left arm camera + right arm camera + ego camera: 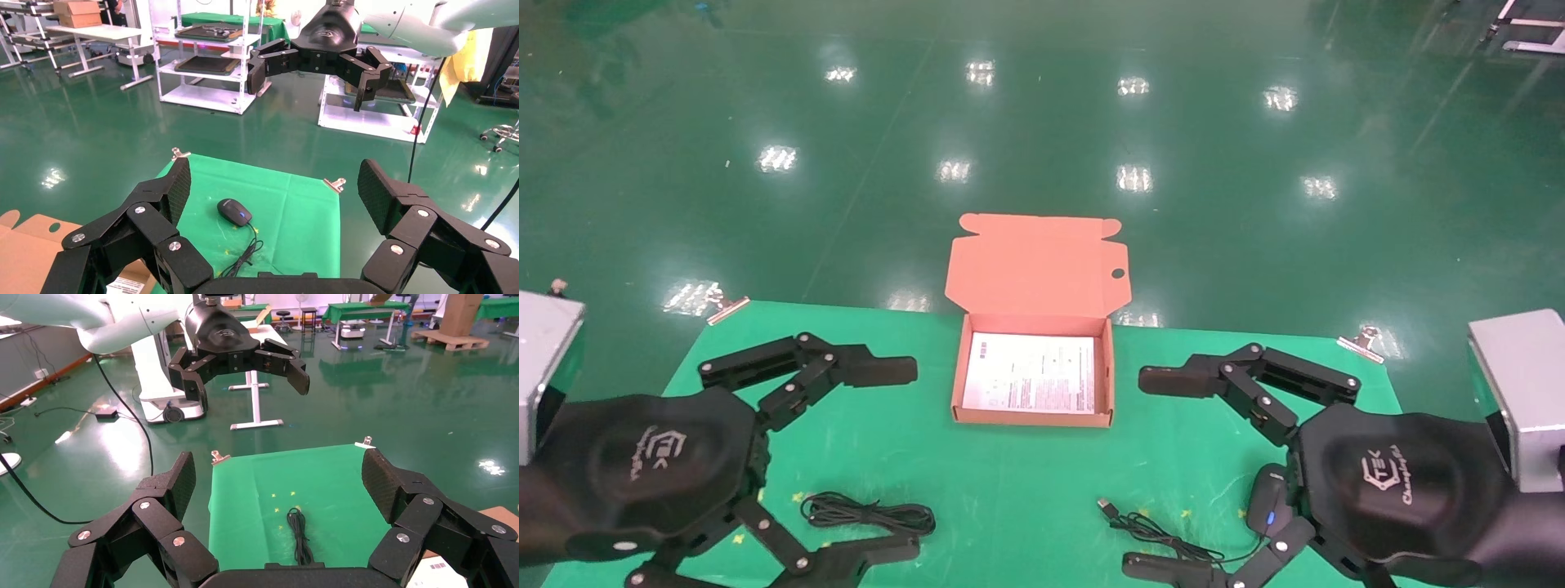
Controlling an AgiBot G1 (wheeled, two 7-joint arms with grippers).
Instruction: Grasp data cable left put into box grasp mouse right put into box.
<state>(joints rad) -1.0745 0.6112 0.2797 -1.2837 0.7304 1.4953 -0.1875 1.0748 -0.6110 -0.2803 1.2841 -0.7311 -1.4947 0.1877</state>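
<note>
Hovering over the near left of the tabletop, the left claw has its fingers spread wide apart and holds nothing. One finger points toward the box, the other sits at the near edge, just beside the data cable. The right claw hangs over the near right side in mirror pose, fingers wide apart, also empty.

The data cable lies flat on the green tabletop as a long bundle, between the left claw's fingers as seen from the head camera. The right wrist view shows it too, lying alone on the cloth. The mouse rests on the tabletop at the near right, partly hidden by the right claw's body, its wheel glowing blue. Its cord trails left, ending in a USB plug.

The box sits at the middle of the tabletop, between the two claws and farther back, well apart from both cable and mouse. Its lid stands open at the far side, with a small round hole near its right edge. A white printed sheet lines the bottom. Metal clips pin the cloth at the far corners. Shiny green floor lies beyond.
</note>
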